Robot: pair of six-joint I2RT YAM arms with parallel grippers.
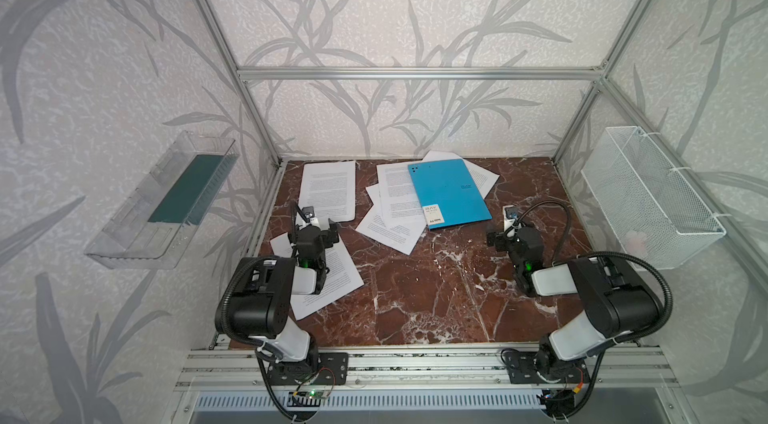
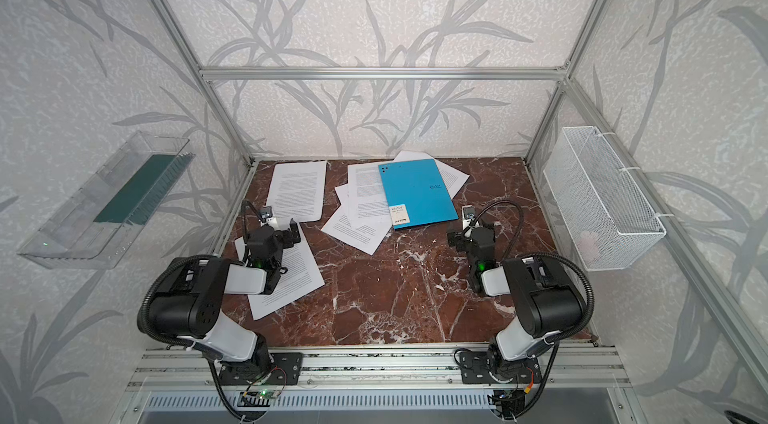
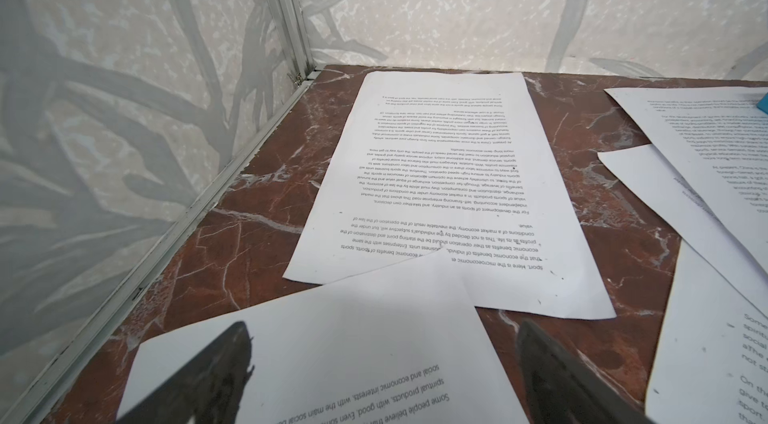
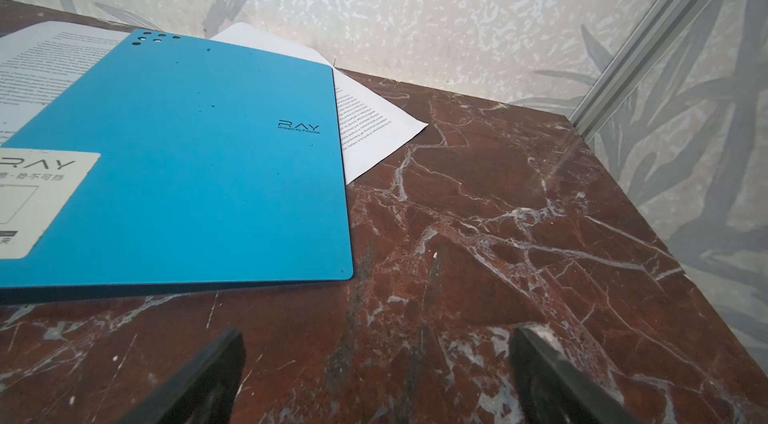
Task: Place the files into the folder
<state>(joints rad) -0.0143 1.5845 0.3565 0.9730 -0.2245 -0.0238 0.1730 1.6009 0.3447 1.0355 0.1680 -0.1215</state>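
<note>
The folder (image 1: 451,193) (image 2: 417,193) lies shut at the back of the table, blue side up, with a white "RAY" label at its near corner; the right wrist view shows it too (image 4: 187,160). The files are loose printed sheets. One sheet (image 1: 328,189) (image 3: 449,193) lies at the back left. A fanned pile (image 1: 390,214) sticks out from under the folder's left edge. Another sheet (image 4: 374,122) pokes out behind the folder. My left gripper (image 1: 314,228) (image 3: 384,330) hangs open over a near-left sheet (image 1: 336,280) (image 3: 332,351). My right gripper (image 1: 513,233) (image 4: 378,332) is open over bare marble, just in front of the folder's near right corner.
The table (image 1: 436,297) is red-brown marble, walled by aluminium frame posts and leaf-patterned panels. A clear plastic tray (image 1: 158,201) hangs on the left wall. A white wire basket (image 1: 648,197) hangs on the right wall.
</note>
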